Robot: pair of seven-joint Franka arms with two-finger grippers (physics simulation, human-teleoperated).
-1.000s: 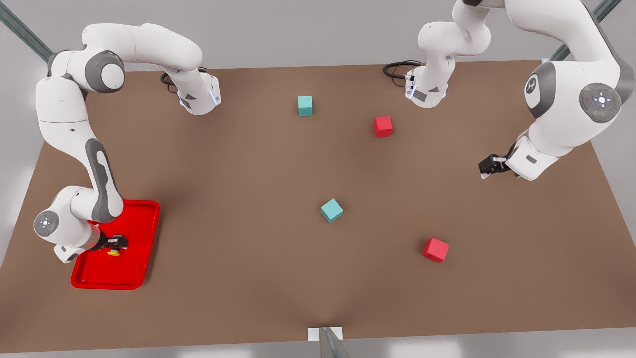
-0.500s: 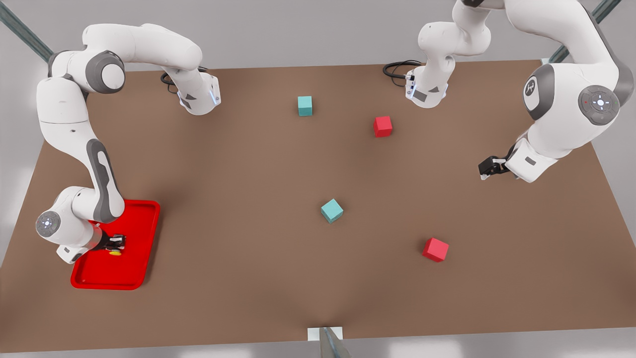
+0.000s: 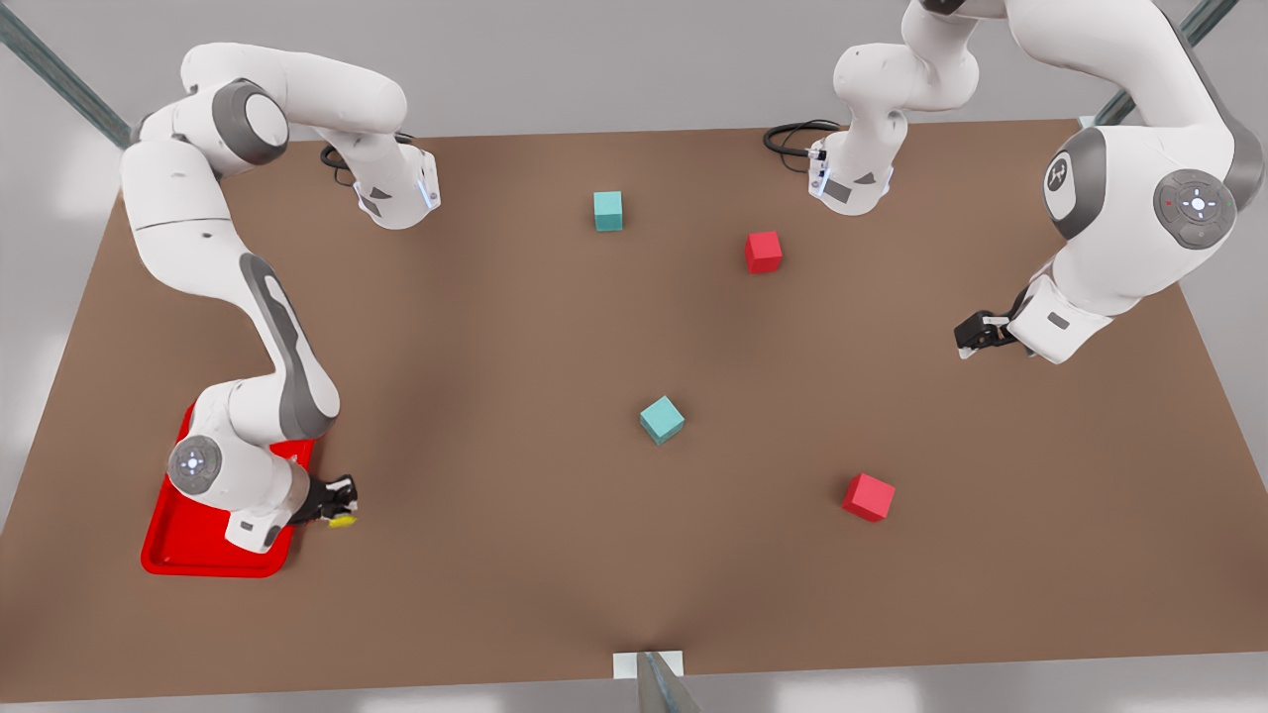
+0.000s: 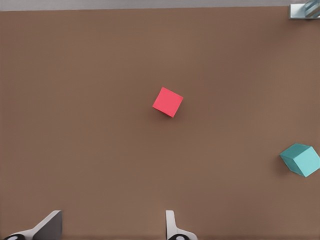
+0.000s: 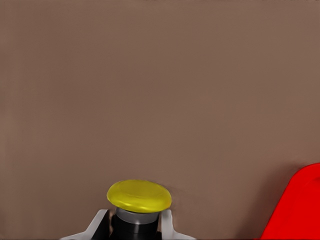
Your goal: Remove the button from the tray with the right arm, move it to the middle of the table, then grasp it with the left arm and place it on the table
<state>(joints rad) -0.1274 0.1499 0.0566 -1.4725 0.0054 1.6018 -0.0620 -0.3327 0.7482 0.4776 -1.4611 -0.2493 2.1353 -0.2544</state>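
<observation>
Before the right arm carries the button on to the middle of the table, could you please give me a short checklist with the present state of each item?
1. Right pincer shut on the button: ok, a finger sits on each side of its black body in the right wrist view.
2. Button clear of the tray: ok, it is over bare table just past the tray's rim.
3. Path to the middle: cannot tell, the teal cube sits near the centre.
4. Left pincer open for the handover: ok, its fingers stand apart.
5. Left arm out of the way: ok, it waits at the front view's right.
</observation>
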